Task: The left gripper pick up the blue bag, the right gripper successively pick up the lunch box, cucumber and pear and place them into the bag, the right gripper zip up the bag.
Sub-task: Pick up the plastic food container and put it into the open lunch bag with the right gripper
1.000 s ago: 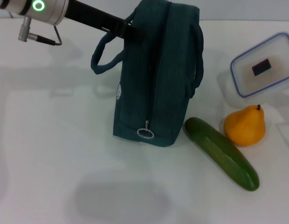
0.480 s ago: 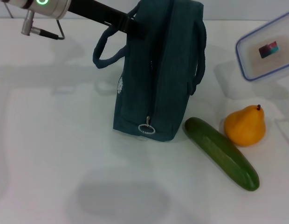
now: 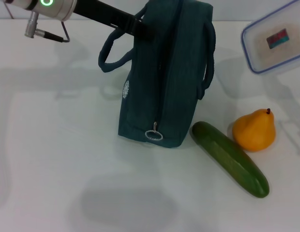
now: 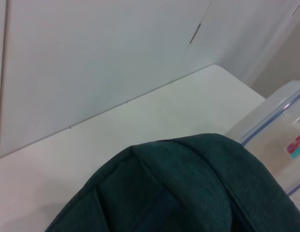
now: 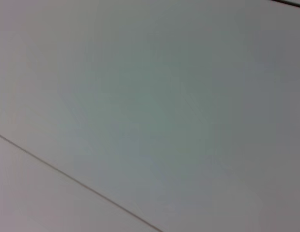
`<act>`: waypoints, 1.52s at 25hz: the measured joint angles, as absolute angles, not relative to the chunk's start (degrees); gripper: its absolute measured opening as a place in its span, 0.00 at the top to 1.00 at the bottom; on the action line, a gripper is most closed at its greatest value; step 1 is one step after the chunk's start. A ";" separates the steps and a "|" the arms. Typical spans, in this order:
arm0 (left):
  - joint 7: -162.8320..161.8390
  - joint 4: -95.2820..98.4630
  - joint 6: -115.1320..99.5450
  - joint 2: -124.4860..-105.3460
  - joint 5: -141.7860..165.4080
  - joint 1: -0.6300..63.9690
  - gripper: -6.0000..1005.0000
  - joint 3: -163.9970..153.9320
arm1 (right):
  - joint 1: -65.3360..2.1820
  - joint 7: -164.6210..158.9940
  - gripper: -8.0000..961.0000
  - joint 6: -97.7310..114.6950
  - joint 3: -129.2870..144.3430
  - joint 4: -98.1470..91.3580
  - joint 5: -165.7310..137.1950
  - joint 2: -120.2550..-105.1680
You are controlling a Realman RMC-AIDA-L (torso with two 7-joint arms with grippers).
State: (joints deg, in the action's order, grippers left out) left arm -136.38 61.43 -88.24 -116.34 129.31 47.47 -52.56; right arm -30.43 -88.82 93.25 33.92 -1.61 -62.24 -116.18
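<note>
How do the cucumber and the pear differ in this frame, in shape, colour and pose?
The cucumber is long, dark green and lies flat on a diagonal; the pear is squat, orange-yellow and stands with its dark stem up. The cucumber's far end lies close to the blue bag; the pear sits beyond it. Both rest on the white table, side by side.

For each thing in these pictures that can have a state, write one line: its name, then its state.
blue bag: upright on the table, zipper pull at its lower end.
lunch box: lid on, raised off the table.
cucumber: lying on the table.
pear: on the table, stem up, beside the cucumber.
left gripper: at the bag's top.
</note>
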 joint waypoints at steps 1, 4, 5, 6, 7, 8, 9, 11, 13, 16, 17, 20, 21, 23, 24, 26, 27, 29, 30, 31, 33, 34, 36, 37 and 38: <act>-136.39 61.43 -88.24 -116.37 129.39 47.46 0.96 -52.57 | -30.61 -88.79 0.89 93.70 33.92 -1.61 -62.14 -116.18; -136.40 61.43 -88.24 -116.43 129.48 47.46 0.96 -52.64 | -31.29 -88.73 0.89 94.97 33.92 -1.61 -61.88 -116.18; -136.41 61.43 -88.24 -116.50 129.51 47.48 0.96 -52.86 | -31.54 -88.71 0.89 95.39 33.92 -1.61 -61.77 -116.19; -136.41 61.43 -88.24 -116.52 129.52 47.51 0.96 -52.96 | -31.76 -88.70 0.89 95.76 33.94 -1.61 -61.70 -116.18; -136.42 61.43 -88.24 -116.52 129.53 47.59 0.96 -53.04 | -32.01 -88.69 0.89 96.10 33.96 -1.60 -61.62 -116.18; -136.45 61.43 -88.24 -116.53 129.53 47.68 0.96 -53.14 | -32.31 -88.68 0.89 96.50 33.98 -1.60 -61.55 -116.17; -136.53 61.43 -88.24 -116.53 129.55 47.82 0.96 -53.20 | -32.56 -88.68 0.89 96.80 33.99 -1.59 -61.53 -116.15; -136.66 61.44 -88.26 -116.54 129.59 48.01 0.96 -53.29 | -33.01 -88.68 0.89 97.19 34.01 -1.58 -61.52 -116.11; -136.71 61.43 -88.30 -116.54 129.62 48.21 0.96 -53.33 | -33.17 -88.68 0.89 97.30 34.01 -1.58 -61.52 -116.10; -136.79 61.43 -88.32 -116.54 129.65 48.45 0.96 -53.34 | -33.71 -88.68 0.89 97.98 34.01 -2.01 -61.44 -116.10; -136.91 61.43 -88.32 -116.54 129.69 48.66 0.96 -53.37 | -33.85 -88.68 0.89 98.03 34.01 -2.13 -61.42 -116.11; -137.02 61.43 -88.30 -116.58 129.71 48.80 0.96 -53.71 | -34.55 -88.68 0.89 98.33 34.01 -2.32 -61.40 -116.16; -137.12 61.43 -88.30 -116.60 129.71 48.85 0.96 -53.91 | -34.80 -88.68 0.89 98.39 34.01 -2.32 -61.41 -116.17; -137.35 61.43 -88.28 -116.62 129.72 48.91 0.96 -54.39 | -35.33 -88.67 0.89 98.48 34.01 -2.33 -61.40 -116.18; -137.46 61.43 -88.26 -116.63 129.72 48.93 0.96 -54.60 | -35.62 -88.62 0.89 98.51 34.02 -2.35 -61.40 -116.18; -137.52 61.44 -88.21 -116.67 129.73 48.94 0.96 -54.74 | -36.17 -88.45 0.89 98.69 34.01 -2.39 -61.39 -116.18; -137.55 61.43 -88.20 -116.69 129.73 48.94 0.96 -54.74 | -36.43 -88.35 0.89 98.85 34.01 -2.41 -61.36 -116.18; -137.55 61.43 -88.19 -116.75 129.73 48.96 0.96 -54.75 | -36.81 -88.24 0.89 99.29 34.01 -2.42 -61.30 -116.18; -137.55 61.43 -88.18 -116.77 129.73 48.96 0.96 -54.76 | -37.17 -88.16 0.89 99.79 34.01 -2.43 -61.28 -116.18; -137.55 61.43 -88.18 -116.79 129.73 48.98 0.96 -54.75 | -37.41 -88.07 0.89 100.11 34.01 -2.44 -61.27 -116.18; -137.55 61.43 -88.17 -116.80 129.73 49.07 0.96 -54.76 | -38.03 -87.76 0.89 100.96 34.01 -2.45 -61.25 -116.18; -137.55 61.43 -88.16 -116.80 129.73 49.12 0.96 -54.76 | -38.27 -87.61 0.89 101.27 34.01 -2.46 -61.25 -116.18; -137.55 61.43 -88.15 -116.81 129.73 49.21 0.96 -54.76 | -38.57 -87.45 0.89 101.72 34.01 -2.46 -61.25 -116.18; -137.56 61.43 -88.13 -116.85 129.73 49.26 0.96 -54.76 | -38.76 -87.42 0.89 101.92 34.00 -2.46 -61.25 -116.18; -137.56 61.43 -88.10 -116.91 129.73 49.29 0.96 -54.76 | -38.94 -87.40 0.89 102.00 33.98 -2.46 -61.25 -116.18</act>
State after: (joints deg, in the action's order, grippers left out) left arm -137.56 61.43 -88.10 -116.91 129.73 49.29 -54.76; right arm -38.94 -87.40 102.00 33.98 -2.46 -61.25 -116.18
